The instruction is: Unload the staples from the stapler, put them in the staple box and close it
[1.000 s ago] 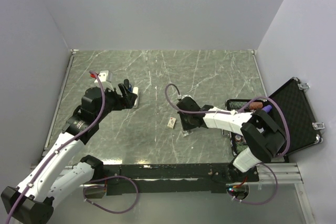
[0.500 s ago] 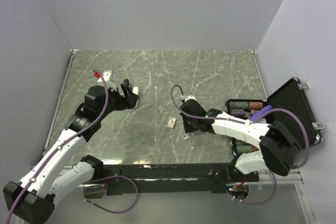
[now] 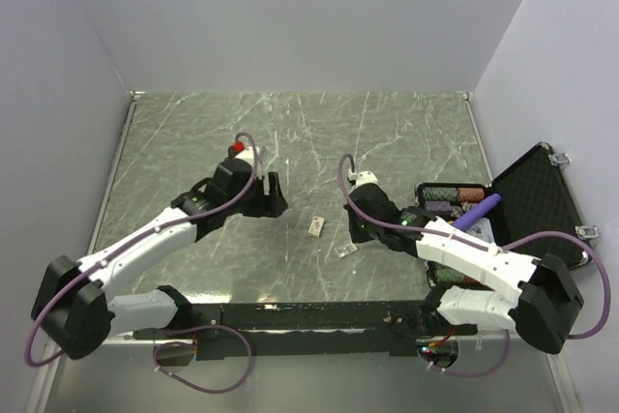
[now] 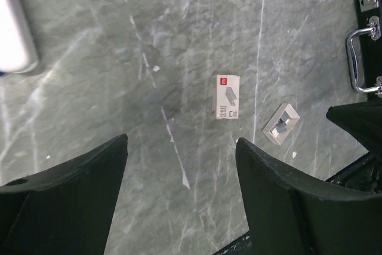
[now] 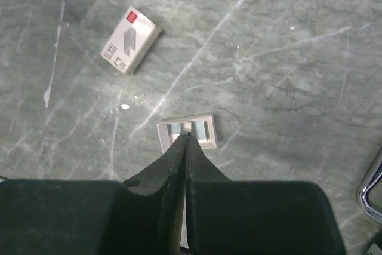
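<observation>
Position of stapler (image 4: 13,28): only a whitish bar with a speck of blue shows, at the upper-left edge of the left wrist view. I take this to be it, lying on the table (image 3: 406,132) with neither tool on it. I cannot pick it out in the top view.

State of left gripper (image 4: 181,143): jaws wide apart and empty, hanging over bare marble. The staple box (image 4: 228,97) sits mid-frame ahead, the stapler far off to the side.

State of right gripper (image 5: 186,137): fingers pressed together with nothing visible between them. The tips are some way above the small open tray (image 5: 203,128), whose grey contents look like staples.

Risks:
- The closed tips nudge the tray and spill loose staples.
- The left jaws close on the box instead of the stapler.
- Both arms crowd the same central patch and knock together.
</observation>
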Controlling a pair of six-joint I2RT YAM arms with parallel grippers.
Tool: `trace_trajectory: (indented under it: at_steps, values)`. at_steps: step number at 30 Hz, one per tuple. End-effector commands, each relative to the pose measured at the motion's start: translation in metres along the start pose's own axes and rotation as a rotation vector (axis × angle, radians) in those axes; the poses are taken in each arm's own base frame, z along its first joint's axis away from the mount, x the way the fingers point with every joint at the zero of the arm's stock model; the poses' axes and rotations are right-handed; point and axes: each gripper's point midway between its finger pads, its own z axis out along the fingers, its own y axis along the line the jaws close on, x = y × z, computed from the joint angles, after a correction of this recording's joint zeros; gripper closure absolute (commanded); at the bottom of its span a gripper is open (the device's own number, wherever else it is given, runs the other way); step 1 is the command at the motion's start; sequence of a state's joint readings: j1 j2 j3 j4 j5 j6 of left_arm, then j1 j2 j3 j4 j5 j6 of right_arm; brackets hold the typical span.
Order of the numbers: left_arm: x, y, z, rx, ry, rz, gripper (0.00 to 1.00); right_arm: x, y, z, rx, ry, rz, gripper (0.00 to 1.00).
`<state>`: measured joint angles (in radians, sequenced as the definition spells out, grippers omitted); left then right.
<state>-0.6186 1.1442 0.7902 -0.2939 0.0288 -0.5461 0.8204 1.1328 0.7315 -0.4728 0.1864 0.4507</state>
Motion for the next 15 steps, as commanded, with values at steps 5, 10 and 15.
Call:
trace_trajectory:
  at_steps: [5,10,15]
  values:
    - [-0.014,-0.023,0.038,-0.01,-0.027,-0.015,0.37,0.009,-0.005,-0.009,-0.016,-0.021,0.016,0.93]
    - [-0.015,-0.02,0.069,-0.073,-0.003,-0.022,0.66,0.011,-0.001,-0.01,-0.047,-0.027,0.027,0.93]
    - [-0.002,-0.015,0.104,-0.117,0.066,-0.027,0.99,0.012,0.001,-0.013,-0.066,-0.033,0.033,0.93]
